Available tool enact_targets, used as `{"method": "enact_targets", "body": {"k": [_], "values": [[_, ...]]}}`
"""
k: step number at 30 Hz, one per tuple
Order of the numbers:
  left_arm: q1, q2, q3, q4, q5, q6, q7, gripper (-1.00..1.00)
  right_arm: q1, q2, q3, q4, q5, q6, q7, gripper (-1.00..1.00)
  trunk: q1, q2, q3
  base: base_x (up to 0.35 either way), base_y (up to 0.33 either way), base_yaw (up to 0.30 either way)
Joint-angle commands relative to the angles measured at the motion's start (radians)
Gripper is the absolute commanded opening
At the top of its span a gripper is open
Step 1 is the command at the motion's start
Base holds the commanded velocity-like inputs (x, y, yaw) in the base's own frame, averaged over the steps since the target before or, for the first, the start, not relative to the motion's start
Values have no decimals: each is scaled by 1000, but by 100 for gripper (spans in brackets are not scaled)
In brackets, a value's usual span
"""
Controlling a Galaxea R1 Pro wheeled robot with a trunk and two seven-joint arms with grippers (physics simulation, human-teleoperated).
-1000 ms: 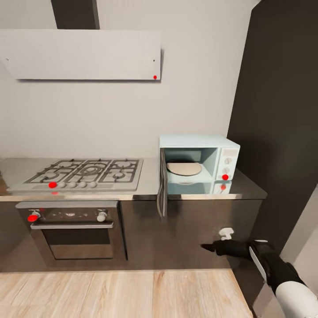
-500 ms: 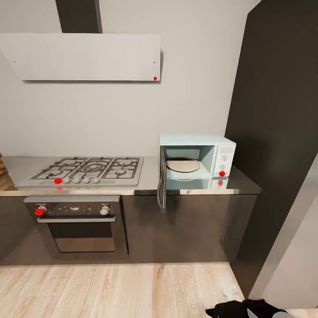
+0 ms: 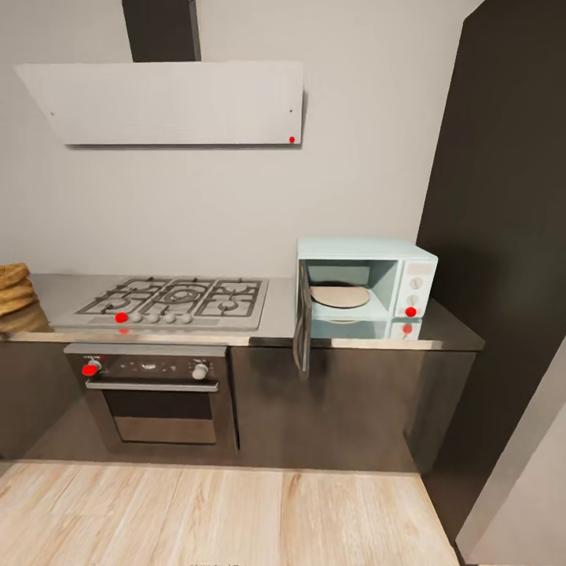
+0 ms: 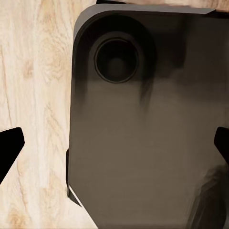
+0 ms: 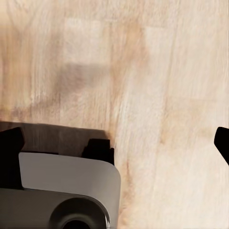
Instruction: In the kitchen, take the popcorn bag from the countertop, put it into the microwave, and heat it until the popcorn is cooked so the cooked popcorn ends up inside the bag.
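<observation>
I see the microwave (image 3: 365, 285) on the right end of the desk (image 3: 275, 326), its door (image 3: 303, 318) swung open and the round plate (image 3: 339, 295) bare inside. A stack of bread (image 3: 14, 287) sits far left on the desk, past the hob (image 3: 169, 303). My left fingers (image 4: 10, 148) and right fingers (image 5: 222, 140) are spread wide over the wood floor (image 5: 157, 71), holding nothing.

My left gripper (image 4: 114, 145) shows two black pointed fingertips (image 4: 10, 145). Under them is my base (image 4: 143, 143): dark grey, rounded corners, with a round black recess (image 4: 117, 59). My right gripper (image 5: 119, 148) has matching black fingertips (image 5: 9, 143) above a pale grey panel (image 5: 67, 171).
</observation>
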Motion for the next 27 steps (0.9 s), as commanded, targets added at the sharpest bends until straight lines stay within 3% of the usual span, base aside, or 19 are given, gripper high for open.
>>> {"method": "enact_targets", "body": {"k": [1,8,13,27], "values": [[0,0,0,0,10,-1,1,100,0,0,-9,2,10,-3,2,100,0,-1,-1,0,0,276],[0,0,0,0,10,-2,1,100,4,3,-9,2,9,-6,-57,100,0,-1,-1,0,0,278],[0,-1,0,0,10,-2,1,100,4,8,-9,4,8,-2,-160,100,0,-1,1,0,0,278],[0,-2,2,0,10,-4,1,100,4,17,-7,4,17,4,-172,100,0,-1,8,0,0,278]]}}
